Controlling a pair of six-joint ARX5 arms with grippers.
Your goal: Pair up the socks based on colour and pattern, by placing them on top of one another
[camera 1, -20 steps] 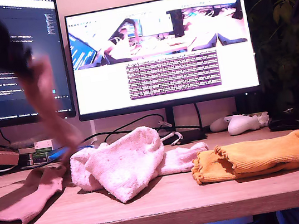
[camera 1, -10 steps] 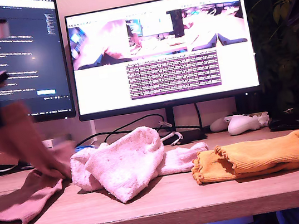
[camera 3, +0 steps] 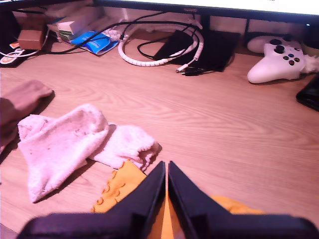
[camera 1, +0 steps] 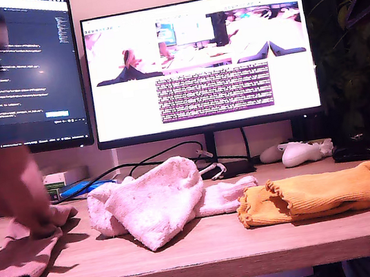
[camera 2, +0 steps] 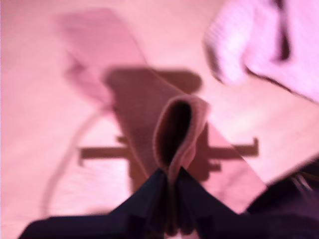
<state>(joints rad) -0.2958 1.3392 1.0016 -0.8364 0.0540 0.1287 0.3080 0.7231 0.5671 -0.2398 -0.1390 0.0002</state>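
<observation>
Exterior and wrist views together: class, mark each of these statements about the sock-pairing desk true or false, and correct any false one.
1. My first end effector pinches a brown-mauve sock. True.
2. The white socks lie between the brown-mauve and orange socks in the exterior view. True.
3. The game controller sits on the white socks. False: it rests on the desk near the monitor.
4. My second end effector is wide open. False: its jaws are together.
</observation>
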